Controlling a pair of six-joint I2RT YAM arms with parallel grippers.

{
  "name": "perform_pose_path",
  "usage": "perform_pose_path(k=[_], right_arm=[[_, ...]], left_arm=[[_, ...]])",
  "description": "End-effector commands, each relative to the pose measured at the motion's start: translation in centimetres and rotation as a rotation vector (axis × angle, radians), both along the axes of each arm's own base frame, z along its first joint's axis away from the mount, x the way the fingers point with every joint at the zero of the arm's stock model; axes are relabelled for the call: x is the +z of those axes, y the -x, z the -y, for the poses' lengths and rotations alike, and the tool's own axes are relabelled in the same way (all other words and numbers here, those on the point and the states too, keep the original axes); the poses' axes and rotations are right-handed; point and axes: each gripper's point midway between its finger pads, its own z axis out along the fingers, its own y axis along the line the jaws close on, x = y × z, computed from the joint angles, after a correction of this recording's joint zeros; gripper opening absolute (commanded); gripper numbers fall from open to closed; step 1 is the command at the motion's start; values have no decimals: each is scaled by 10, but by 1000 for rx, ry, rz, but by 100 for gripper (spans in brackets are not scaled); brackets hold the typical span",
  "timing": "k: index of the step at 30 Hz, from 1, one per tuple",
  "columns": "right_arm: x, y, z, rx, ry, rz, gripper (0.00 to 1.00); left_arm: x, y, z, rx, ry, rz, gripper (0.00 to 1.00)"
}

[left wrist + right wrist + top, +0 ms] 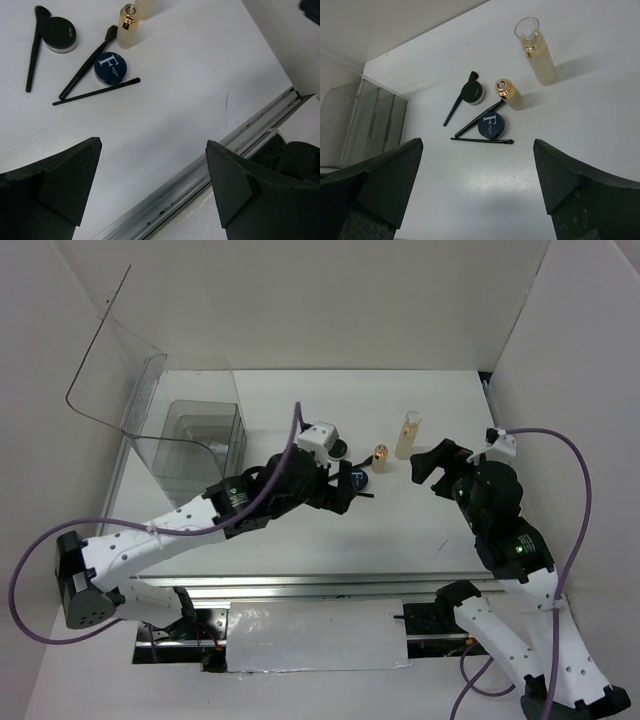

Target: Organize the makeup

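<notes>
Now the left gripper (152, 150) and right gripper (477, 145) both gape empty near the makeup (491, 126), clustered toward the far edge of the counter (300, 535). Reaching for a thin brush (481, 141) could nudge the short bottle (512, 95) or topple the tall bottle (539, 55) standing close by.

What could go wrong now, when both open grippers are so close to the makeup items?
1. The tall clear bottle stands upright near the right gripper; a nudge might tip it toward the short gold-capped bottle.
2. The thin brushes lie flat, crowded around the dark blue compact; pinching one may drag its neighbours.
3. The left gripper is close to the same cluster, so the arms could collide.
</notes>
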Motion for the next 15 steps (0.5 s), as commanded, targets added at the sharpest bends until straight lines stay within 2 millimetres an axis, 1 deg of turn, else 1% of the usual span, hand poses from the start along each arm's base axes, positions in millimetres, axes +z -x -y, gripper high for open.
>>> perform_pose_path(k=[1,2,3,4,5,6,7,8,10,11,12,13,14,15], right_arm=[[30,22,4,20,-52,111,100],[31,26,9,0,-50,112,100],[33,31,11,-9,-56,122,100],[41,42,16,-17,-73,155,100],[45,47,18,-23,-92,175,100],[50,53,25,-51,-112,198,100],[63,66,29,-57,-153,263,100],[66,71,29,-48,-173,291,100],[78,88,33,-40,-207,362,100],[85,94,35,-37,-211,386,100],[93,102,36,-24,-215,404,100],[97,105,35,-13,-213,412,100],[99,108,33,6,-210,419,100],[102,111,30,27,-212,427,100]], left_arm=[[1,-18,27,-56,-18,151,99],[-7,-24,35,-69,-35,174,99],[3,-33,46,-80,1,248,100],[4,-42,51,-101,-24,303,99],[2,-54,65,-117,-34,315,100],[3,-60,75,-149,-36,325,99],[7,-70,84,-182,-33,356,99],[4,-83,99,-194,-33,369,100],[4,-106,112,-211,-19,402,100],[-2,-119,130,-242,-15,400,99],[-30,-136,140,-249,-47,376,99],[-36,-147,145,-240,-50,374,100],[-21,-155,156,-259,-10,406,99],[-25,-165,159,-255,-7,413,99]])
